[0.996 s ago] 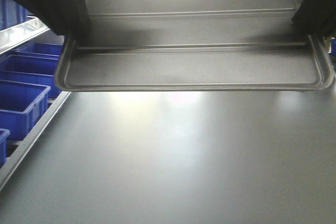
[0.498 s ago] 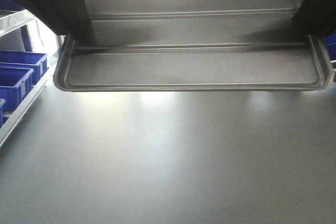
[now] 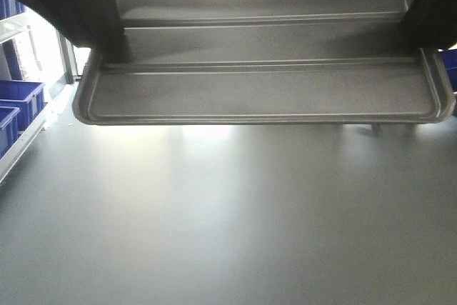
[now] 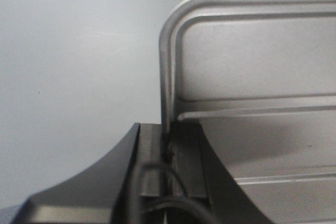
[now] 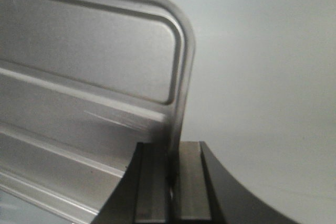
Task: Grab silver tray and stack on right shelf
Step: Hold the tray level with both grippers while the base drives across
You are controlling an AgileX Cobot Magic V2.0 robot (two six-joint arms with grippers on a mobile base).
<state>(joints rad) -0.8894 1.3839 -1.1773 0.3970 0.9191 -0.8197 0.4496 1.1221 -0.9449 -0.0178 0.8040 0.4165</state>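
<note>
You see the silver tray [image 3: 264, 91] held up across the top of the view — dark arms at its left and right ends — above the grey floor [image 3: 228, 219]; blue bins [image 3: 16, 101] sit far left.

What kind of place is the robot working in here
Probably a warehouse or factory parts-handling area. Blue plastic storage bins sit in rows at the left, beside a broad grey floor, and both grippers hold a stainless silver tray by its ends.

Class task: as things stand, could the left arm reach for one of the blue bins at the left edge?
Probably not: the left gripper is shut on the silver tray, sharing it with the right gripper; the blue bins stand apart.
</note>
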